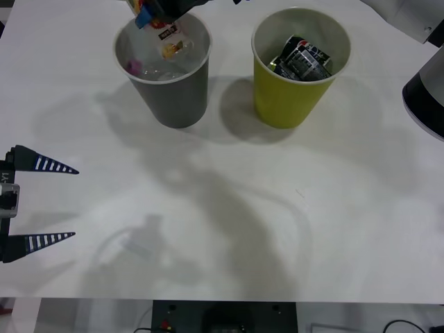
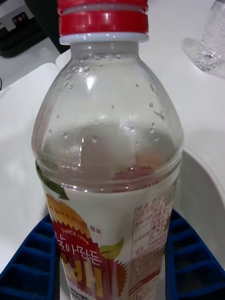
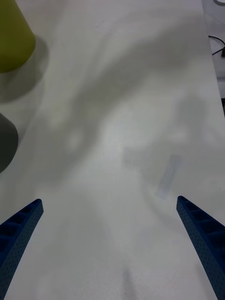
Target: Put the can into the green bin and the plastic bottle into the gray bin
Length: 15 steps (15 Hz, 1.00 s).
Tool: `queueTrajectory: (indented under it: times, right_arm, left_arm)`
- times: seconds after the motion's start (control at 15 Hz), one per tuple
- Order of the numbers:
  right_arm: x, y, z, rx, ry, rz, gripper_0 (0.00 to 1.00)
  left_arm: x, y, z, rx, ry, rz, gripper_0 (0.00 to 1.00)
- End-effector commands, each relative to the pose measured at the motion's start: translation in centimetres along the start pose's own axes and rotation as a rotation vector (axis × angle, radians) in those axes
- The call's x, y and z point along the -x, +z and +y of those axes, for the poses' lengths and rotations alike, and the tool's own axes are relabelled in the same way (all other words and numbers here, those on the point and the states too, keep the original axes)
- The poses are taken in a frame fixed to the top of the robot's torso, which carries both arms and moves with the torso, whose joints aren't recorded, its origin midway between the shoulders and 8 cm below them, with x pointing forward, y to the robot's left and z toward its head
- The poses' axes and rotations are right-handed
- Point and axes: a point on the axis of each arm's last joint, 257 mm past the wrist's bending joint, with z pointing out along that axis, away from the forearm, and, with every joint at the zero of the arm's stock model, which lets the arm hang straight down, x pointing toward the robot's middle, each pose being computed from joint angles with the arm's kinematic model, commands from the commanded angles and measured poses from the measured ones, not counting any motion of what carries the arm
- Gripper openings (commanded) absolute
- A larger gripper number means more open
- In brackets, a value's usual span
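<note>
The plastic bottle [image 1: 171, 40], clear with a red cap [image 2: 103, 21] and a yellow, orange and red label [image 2: 93, 248], hangs at the mouth of the gray bin [image 1: 173, 97]. My right gripper [image 1: 158, 19] is opening to release it, its blue fingers [image 2: 28, 262] at both sides of the label. The can [image 1: 302, 60], dark and crumpled, lies inside the green bin [image 1: 284, 104], to the right of the gray one. My left gripper [image 1: 45, 202] waits open at the table's left edge, a good way from both bins; its wrist view has the green bin [image 3: 14, 37] and gray bin [image 3: 5, 140] at one side.
A clear bottle with a pink cap [image 1: 132, 67] lies inside the gray bin. A clear crinkled bottle [image 2: 213, 37] shows on the white surface beyond the red-capped bottle. The white table [image 1: 229, 222] spreads open in front of the bins, up to its near edge.
</note>
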Motion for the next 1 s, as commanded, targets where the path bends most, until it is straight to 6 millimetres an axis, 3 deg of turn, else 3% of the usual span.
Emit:
queueTrajectory:
  times: [0.07,0.47,1.0]
  right_arm:
    - [0.0,0.0,0.1,0.004,-0.014,0.0,0.99]
    - [-0.4,-0.9,-0.4,0.014,-0.003,0.012,1.0]
    - [-3.5,-6.7,-2.3,0.119,-0.008,0.036,1.0]
  left_arm:
    - [0.0,0.0,0.0,0.0,0.0,0.0,0.98]
    - [0.0,0.0,0.0,0.0,0.0,0.0,0.98]
    - [0.0,0.0,0.0,0.0,0.0,0.0,0.98]
